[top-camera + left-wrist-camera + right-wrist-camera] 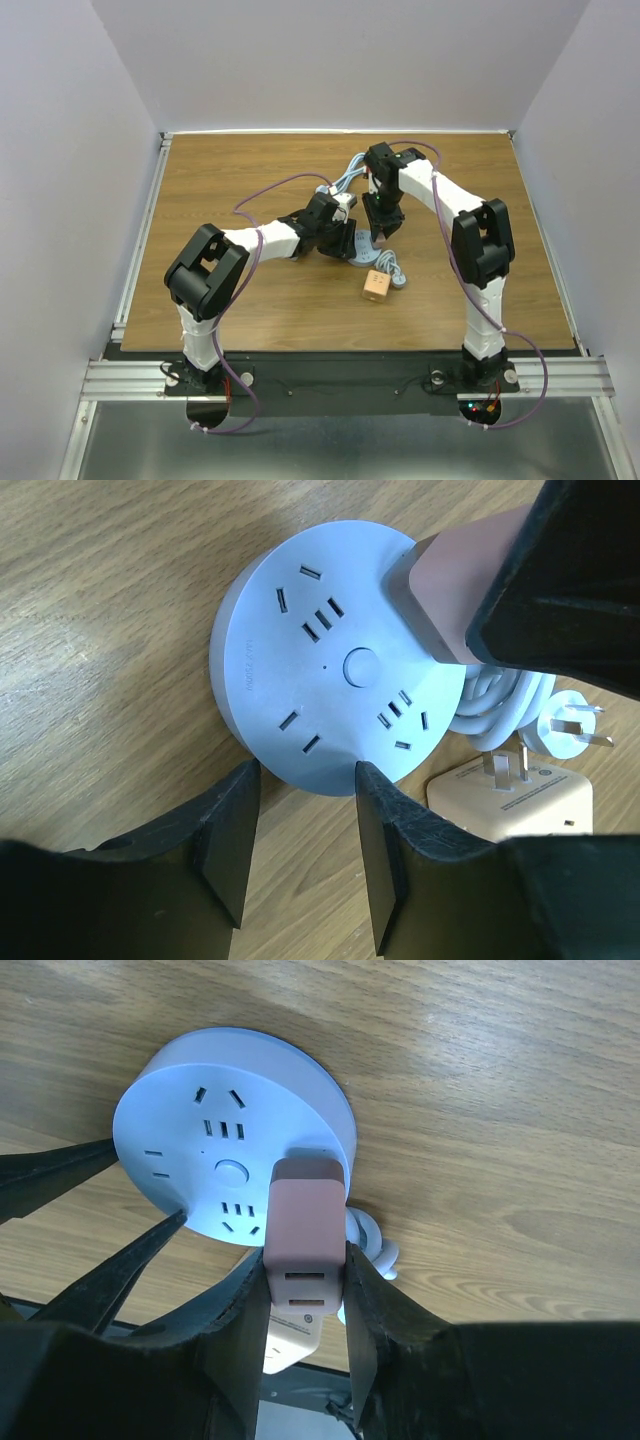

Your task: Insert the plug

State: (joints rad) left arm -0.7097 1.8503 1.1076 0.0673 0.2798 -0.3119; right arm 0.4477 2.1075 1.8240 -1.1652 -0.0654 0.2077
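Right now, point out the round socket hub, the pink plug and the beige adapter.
round socket hub [290, 670], left wrist view, top face
pink plug [305, 1222], right wrist view, upper side
beige adapter [545, 805], left wrist view, pronged face

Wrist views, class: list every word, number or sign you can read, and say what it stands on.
Round grey power strip: one faint line of print near its rim, too blurred to read.
Cream square adapter: a small round mark, too small to read.
Pink rectangular adapter: no text readable.
No text can be quoted.
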